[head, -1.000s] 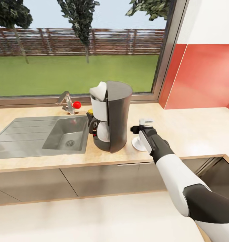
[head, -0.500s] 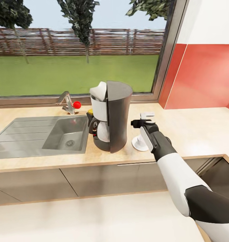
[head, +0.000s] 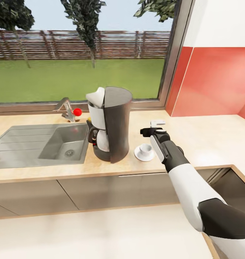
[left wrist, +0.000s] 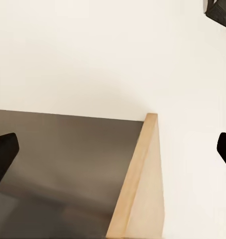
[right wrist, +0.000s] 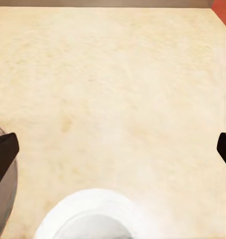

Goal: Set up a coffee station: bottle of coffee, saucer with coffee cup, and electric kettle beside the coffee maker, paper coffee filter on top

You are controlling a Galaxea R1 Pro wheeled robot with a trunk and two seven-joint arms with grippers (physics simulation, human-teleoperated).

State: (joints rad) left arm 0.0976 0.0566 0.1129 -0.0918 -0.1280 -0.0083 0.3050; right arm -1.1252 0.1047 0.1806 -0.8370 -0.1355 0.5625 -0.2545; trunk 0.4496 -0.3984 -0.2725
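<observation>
The cup (head: 145, 148) sits on the saucer (head: 144, 155), just beside the coffee maker (head: 109, 124) near the countertop's (head: 208, 136) front edge, as the station needs. The right gripper (head: 154, 128) hangs above them, fingers spread and empty, likely after release. The left gripper's (left wrist: 113, 149) fingertips stand wide apart over a floor and a panel edge.

head above countertop (head: 208, 136), right wrist close over saucer (right wrist: 93, 214)

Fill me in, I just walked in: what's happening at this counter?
A two-armed robot is setting up a coffee station. The small white coffee cup sits on the round white saucer, right beside the tall dark grey coffee maker on the light wood-grain countertop. The right gripper hangs open above and beside the cup, holding nothing.
</observation>
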